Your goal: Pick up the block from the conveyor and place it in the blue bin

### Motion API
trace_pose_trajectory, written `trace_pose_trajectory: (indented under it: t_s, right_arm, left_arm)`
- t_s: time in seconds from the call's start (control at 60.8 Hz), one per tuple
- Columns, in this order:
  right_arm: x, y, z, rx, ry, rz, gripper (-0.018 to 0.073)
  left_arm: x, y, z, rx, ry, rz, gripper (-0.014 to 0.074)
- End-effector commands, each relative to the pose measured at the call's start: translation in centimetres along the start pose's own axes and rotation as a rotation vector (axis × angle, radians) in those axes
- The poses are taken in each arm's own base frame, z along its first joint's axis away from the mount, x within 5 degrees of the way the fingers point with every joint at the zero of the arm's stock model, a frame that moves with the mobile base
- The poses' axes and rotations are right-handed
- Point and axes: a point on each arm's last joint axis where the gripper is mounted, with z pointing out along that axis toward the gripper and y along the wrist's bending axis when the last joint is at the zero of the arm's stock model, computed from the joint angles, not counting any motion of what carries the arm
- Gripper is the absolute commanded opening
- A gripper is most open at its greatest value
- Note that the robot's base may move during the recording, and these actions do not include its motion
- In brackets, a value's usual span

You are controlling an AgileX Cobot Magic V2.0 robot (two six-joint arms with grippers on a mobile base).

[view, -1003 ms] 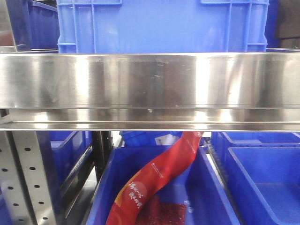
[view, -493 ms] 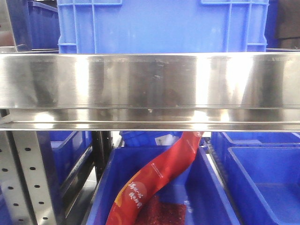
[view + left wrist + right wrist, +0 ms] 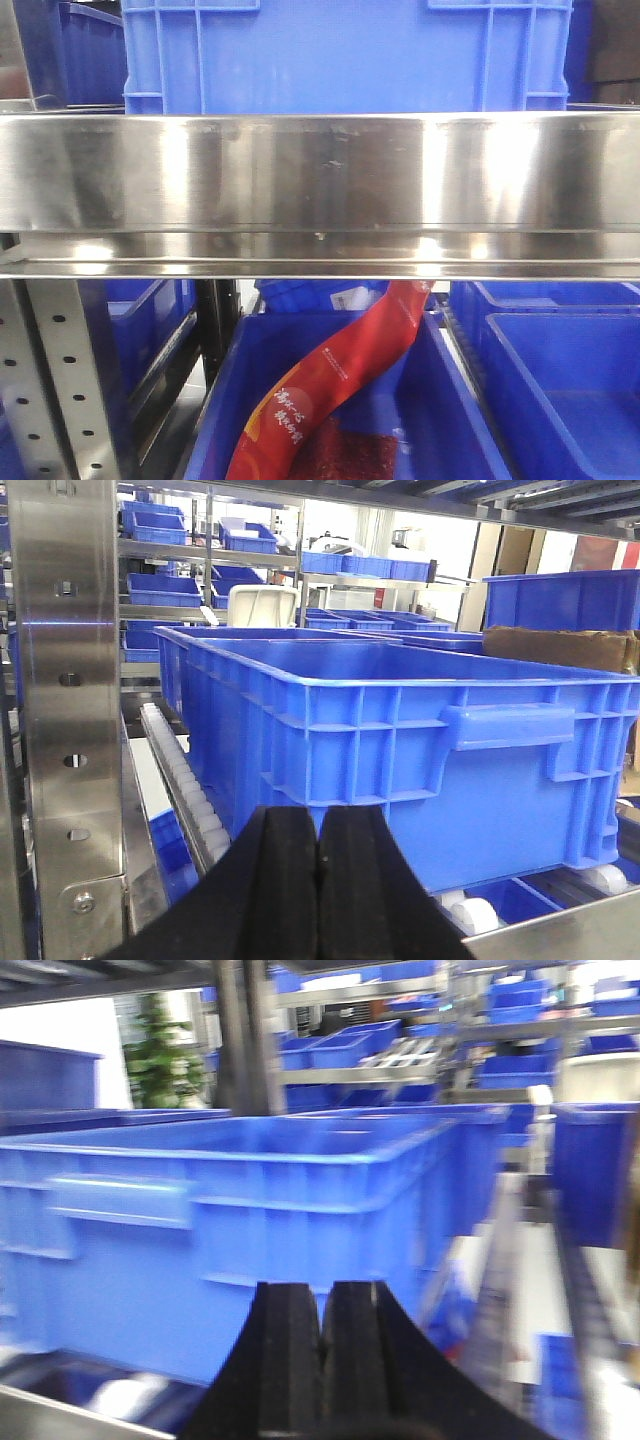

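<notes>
Block not in any view, conveyor visible; handling unknown — guess light, stiff, take by flat sides; blue bin [image 3: 400, 740] ahead; left gripper [image 3: 318, 880] jaws closed, empty; right gripper [image 3: 322, 1355] same.

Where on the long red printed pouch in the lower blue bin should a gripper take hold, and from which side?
Probably at mid-length of the long red printed pouch, approaching from the front: it leans diagonally, and a steel shelf rail hides its top.
</notes>
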Motion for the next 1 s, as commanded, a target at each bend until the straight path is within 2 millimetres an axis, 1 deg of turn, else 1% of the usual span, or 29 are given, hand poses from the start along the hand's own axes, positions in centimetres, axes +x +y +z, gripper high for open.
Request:
trace_pose_trajectory:
  t_s: [0.0,0.082,0.197,0.23,0.329,0.395,0.46,0.987]
  right_arm:
    - [0.8,-0.8,-1.0,0.076,-0.042,-0.036,-0.0162]
    - [2.4,-1.7,-2.2,0.188,-0.059,-0.052,-0.0162]
    - [4.4,-2.4,-3.7,0.291,-0.092,-0.092,-0.0162]
    - [5.4,-2.5,-4.1,0.317,-0.093,-0.095,-0.0162]
    - [7.4,-2.6,-4.7,0.325,-0.101,-0.115,-0.0162]
    - [8.6,-2.9,-4.6,0.327,-0.063,-0.150,-0.0162]
    - [8.5,-2.8,-4.6,0.326,-0.082,-0.149,-0.0162]
    - [8.6,-2.6,-4.5,0.287,-0.071,-0.144,-0.0162]
  left_arm:
    - [-0.2,0.0,-0.1,-0.004,-0.023,-0.006,-0.0111]
    - [-0.2,0.0,-0.1,-0.004,-0.023,-0.006,-0.0111]
    - [-0.2,0.0,-0.1,-0.004,-0.023,-0.006,-0.0111]
    - [-0.2,0.0,-0.1,-0.004,-0.023,-0.006,-0.0111]
    - [-0.2,0.0,-0.1,-0.004,-0.023,-0.006,-0.0111]
    - [-0.2,0.0,-0.1,-0.004,-0.023,-0.006,-0.0111]
    - [-0.2,0.0,-0.1,-0.004,-0.023,-0.006,-0.0111]
    - [-0.2,0.0,-0.1,-0.004,-0.023,-0.006,-0.0111]
